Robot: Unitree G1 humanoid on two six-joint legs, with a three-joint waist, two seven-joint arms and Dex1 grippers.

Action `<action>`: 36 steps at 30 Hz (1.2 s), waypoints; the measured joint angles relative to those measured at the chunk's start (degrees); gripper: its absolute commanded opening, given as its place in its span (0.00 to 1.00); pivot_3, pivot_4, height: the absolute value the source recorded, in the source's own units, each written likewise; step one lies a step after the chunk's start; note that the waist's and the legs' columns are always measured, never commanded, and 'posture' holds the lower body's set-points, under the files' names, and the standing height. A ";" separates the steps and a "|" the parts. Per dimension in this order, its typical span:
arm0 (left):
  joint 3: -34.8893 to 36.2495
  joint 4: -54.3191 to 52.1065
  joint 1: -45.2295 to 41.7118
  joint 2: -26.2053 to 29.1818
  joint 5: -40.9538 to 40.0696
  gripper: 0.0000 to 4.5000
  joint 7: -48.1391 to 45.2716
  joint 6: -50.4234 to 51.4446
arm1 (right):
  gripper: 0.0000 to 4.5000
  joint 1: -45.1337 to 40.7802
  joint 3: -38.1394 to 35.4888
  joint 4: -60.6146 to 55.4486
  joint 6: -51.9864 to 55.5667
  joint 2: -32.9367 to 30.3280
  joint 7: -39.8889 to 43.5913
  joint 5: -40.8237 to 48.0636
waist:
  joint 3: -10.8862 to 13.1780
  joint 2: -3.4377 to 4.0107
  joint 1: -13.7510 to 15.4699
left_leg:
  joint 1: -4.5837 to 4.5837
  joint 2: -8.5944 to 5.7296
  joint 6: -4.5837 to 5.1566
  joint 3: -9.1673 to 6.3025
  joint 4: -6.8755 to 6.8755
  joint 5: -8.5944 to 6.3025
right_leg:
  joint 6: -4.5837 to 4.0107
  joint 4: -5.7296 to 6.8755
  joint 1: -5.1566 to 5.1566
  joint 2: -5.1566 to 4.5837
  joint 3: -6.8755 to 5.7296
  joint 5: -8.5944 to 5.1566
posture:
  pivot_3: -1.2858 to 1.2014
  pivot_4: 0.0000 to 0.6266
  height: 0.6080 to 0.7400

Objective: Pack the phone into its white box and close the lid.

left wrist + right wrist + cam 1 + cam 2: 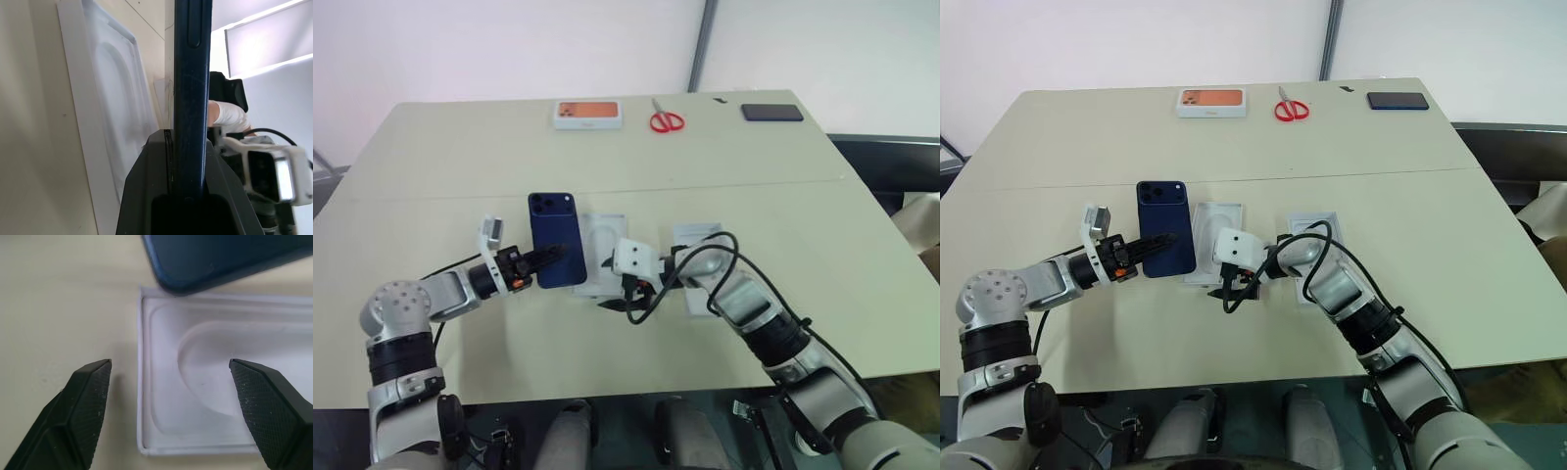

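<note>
My left gripper pinching slim navy-blue glossy phone by left edge, above table beside flat white insert with oval recess. My right gripper fingers spread wide over insert's corner.

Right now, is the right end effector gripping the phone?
No, the right end effector stands open over the white tray, and the phone sits clear of its fingers.

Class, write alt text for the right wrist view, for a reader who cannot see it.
Two open black fingertips frame a shallow white tray with an oval recess, lying on a beige table. The corner of a dark blue phone hangs over the tray's far edge.
</note>
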 measured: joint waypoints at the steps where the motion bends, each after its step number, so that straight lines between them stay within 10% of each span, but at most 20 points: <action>1: -0.31 0.00 -0.27 -0.59 -0.03 0.00 0.00 -0.01 | 0.90 -0.03 -1.19 -0.68 0.28 -1.11 0.36 0.63 | 0.00 -0.01 0.07 | 0.00 0.00 0.00 0.01 0.01 0.00 | 0.00 -0.01 0.02 -0.01 0.00 0.00 | 0.52 0.24 1.00; 23: -11.34 9.97 -6.52 -6.02 6.16 0.00 -1.79 -4.16 | 0.90 10.15 -17.01 -0.24 -11.89 -11.33 3.01 11.16 | 0.10 -0.11 1.44 | -0.03 -0.03 0.10 0.18 0.21 -0.06 | 0.01 -0.05 0.12 0.02 -0.05 0.00 | 0.52 0.24 1.00; 24: -11.37 11.23 -7.40 -6.06 6.39 0.22 -2.12 -4.22 | 0.92 10.15 -16.96 -0.25 -11.89 -11.27 2.75 11.14 | 0.10 -0.11 1.49 | -0.03 -0.03 0.10 0.18 0.21 -0.06 | 0.01 -0.05 0.12 0.02 -0.06 0.00 | 0.52 0.24 1.00; 31: -11.57 13.61 -11.15 -5.98 7.08 0.94 -4.68 -4.83 | 0.92 10.14 -15.47 -0.27 -12.10 -10.98 1.67 10.77 | 0.10 -0.12 1.48 | -0.02 -0.03 0.10 0.16 0.24 -0.05 | 0.01 -0.04 0.15 0.02 -0.07 0.00 | 0.52 0.24 1.00; 36: -13.26 13.30 -11.75 -4.70 7.92 0.94 -6.11 -4.89 | 0.92 10.04 -15.08 -0.24 -12.22 -10.31 1.41 10.72 | 0.10 -0.12 1.28 | -0.01 -0.03 0.10 0.16 0.23 -0.05 | 0.01 -0.03 0.15 0.03 -0.07 0.00 | 0.52 0.24 1.00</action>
